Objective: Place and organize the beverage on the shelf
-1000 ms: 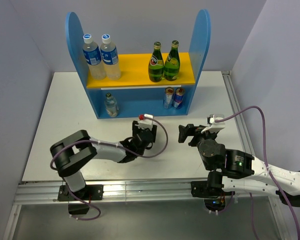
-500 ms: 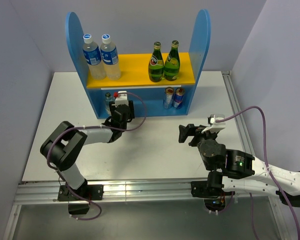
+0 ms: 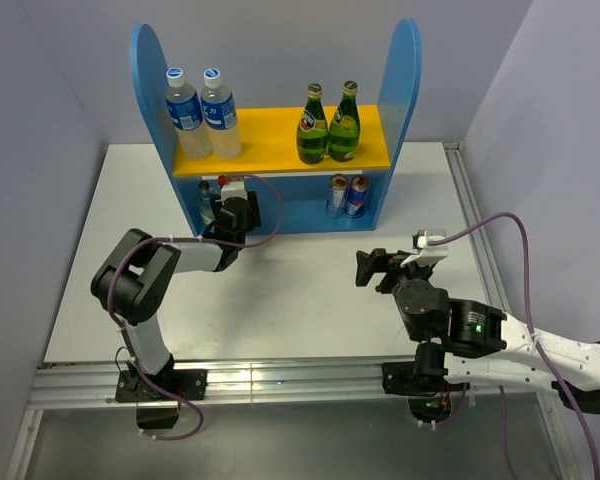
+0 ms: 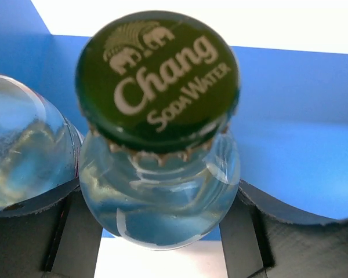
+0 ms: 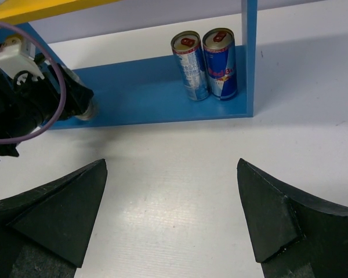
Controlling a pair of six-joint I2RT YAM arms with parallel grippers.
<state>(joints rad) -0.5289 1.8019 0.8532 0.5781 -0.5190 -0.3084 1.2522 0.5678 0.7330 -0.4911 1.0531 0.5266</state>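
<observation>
The shelf has blue round-topped side panels, a yellow upper board and a blue base. My left gripper reaches into the left of the lower level, shut on a clear glass soda water bottle with a green "Chang" cap. The bottle stands upright between the fingers. A second clear bottle stands just left of it, and also shows in the top view. My right gripper is open and empty above the table, with its jaws wide apart in the right wrist view.
On the yellow board stand two clear water bottles at left and two green glass bottles at right. Two cans stand at the right end of the lower level. A grey wall encloses the white table.
My left gripper has carried the soda water bottle from mid-table leftward and forward into the shelf's lower left, beside the other clear bottle. The right arm has barely moved.
</observation>
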